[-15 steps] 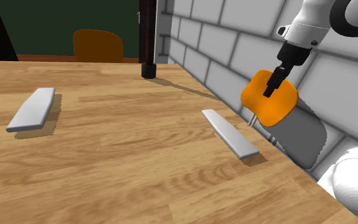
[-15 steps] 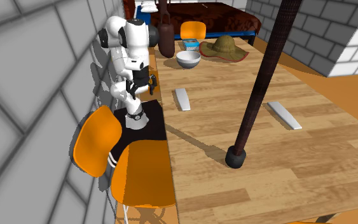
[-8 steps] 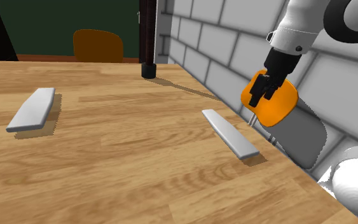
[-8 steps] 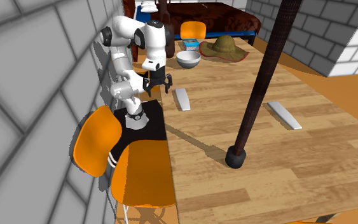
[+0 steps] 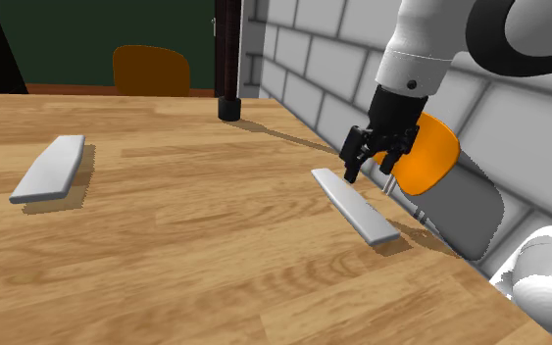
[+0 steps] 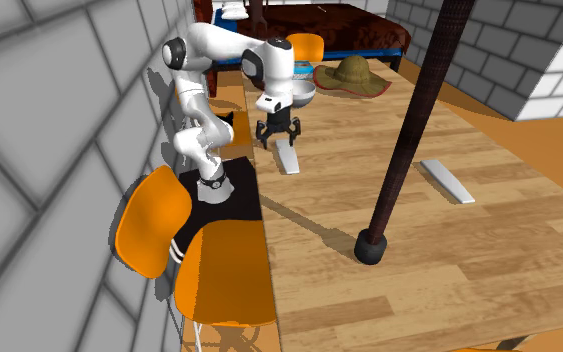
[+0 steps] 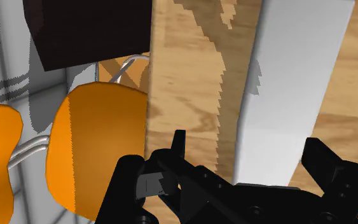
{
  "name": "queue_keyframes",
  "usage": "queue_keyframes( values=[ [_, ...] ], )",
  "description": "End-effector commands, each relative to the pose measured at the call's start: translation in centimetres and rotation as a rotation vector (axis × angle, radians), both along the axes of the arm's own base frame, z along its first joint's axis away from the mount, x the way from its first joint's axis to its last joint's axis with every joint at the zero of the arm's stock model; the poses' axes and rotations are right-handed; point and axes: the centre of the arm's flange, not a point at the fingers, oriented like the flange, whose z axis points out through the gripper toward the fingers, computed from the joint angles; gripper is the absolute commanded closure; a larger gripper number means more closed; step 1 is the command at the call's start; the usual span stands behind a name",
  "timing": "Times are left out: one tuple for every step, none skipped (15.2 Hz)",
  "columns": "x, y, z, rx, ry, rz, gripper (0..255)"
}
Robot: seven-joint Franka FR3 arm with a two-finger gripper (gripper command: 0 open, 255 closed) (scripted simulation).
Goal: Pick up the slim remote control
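A slim light-grey remote (image 5: 355, 204) lies flat on the wooden table (image 5: 195, 225), close to the edge by the brick wall. My gripper (image 5: 370, 169) hangs open just above the remote's far end, fingers pointing down and touching nothing. From the second exterior view the gripper (image 6: 279, 135) is over the remote (image 6: 287, 157) near the table's left edge. In the wrist view the remote (image 7: 298, 83) runs away lengthwise between the spread fingers of the gripper (image 7: 247, 149). A second, wider grey slab (image 5: 50, 168) lies far off on the table, also seen in the second exterior view (image 6: 447, 180).
An orange chair (image 5: 426, 157) stands just past the table edge under the arm, against the brick wall (image 5: 332, 59). A dark post (image 6: 409, 130) with a round foot (image 5: 228, 108) rests on the table. A white bowl (image 6: 296, 93) and a straw hat (image 6: 352, 73) sit at one end.
The gripper has swung from over the orange chair onto the table and come down, now hovering over the near remote's end. Both grey slabs lie where they were.
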Motion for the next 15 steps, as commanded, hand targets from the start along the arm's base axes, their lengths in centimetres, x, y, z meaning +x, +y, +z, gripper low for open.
queue_keyframes(
  values=[
    [0.7,2.3,-0.5,0.011,0.010,-0.054,0],
    [1.0,3.2,-0.6,0.015,0.013,-0.071,0],
    [1.0,3.2,-1.1,0.015,0.013,-0.071,0],
    [1.0,3.2,-1.7,0.015,0.013,-0.071,0],
    [1.0,3.2,-2.2,0.015,0.013,-0.071,0],
    [1.0,3.2,-2.7,0.015,0.013,-0.071,0],
    [1.0,3.2,-3.2,0.015,0.013,-0.071,0],
    [1.0,3.2,-3.8,0.015,0.013,-0.071,0],
    [1.0,3.2,-4.3,0.015,0.013,-0.071,0],
    [1.0,3.2,-4.6,0.015,0.013,-0.071,0],
    [1.0,3.2,-4.6,0.015,0.013,-0.071,0],
    [1.1,3.2,-4.6,0.015,0.013,-0.071,255],
    [1.1,3.2,-4.7,0.015,0.013,-0.071,255],
    [1.1,3.2,-4.7,0.015,0.013,-0.071,255],
    [1.1,3.2,-4.7,0.015,0.013,-0.071,255]
  ],
)
